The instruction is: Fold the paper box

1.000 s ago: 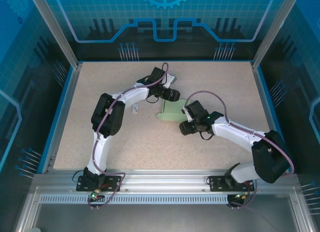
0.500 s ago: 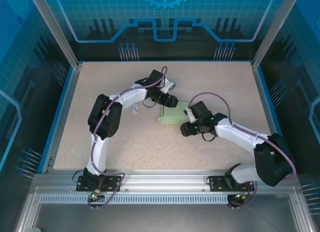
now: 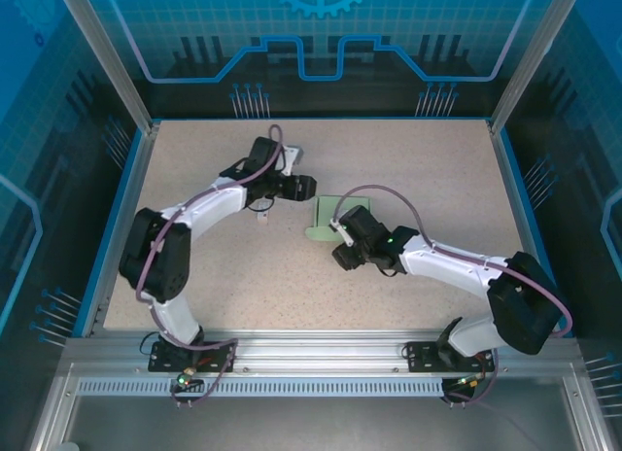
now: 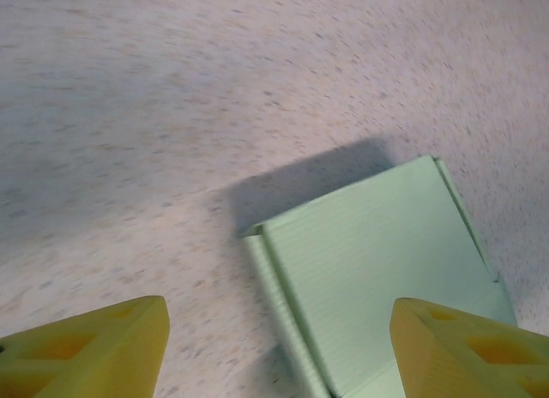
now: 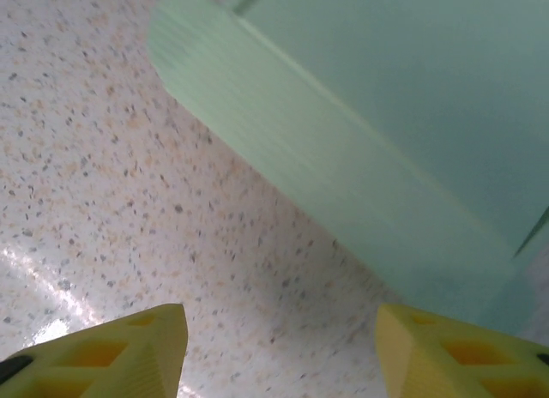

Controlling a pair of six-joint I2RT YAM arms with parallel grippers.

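The paper box [image 4: 377, 269] is thin matt card, pale mint, with a fine ribbed grain across its panels and crisp creases. The table [image 4: 171, 89] under it is a smooth, speckled stone-look top with a soft sheen near my right fingertips [image 5: 111, 351], which look like matt yellow moulded plastic, though they're blurred

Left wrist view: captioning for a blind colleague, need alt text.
A pale green paper box lies on the speckled table, its shadow beside it. The left tool is open, its yellow fingertips in the bottom corners, holding nothing.
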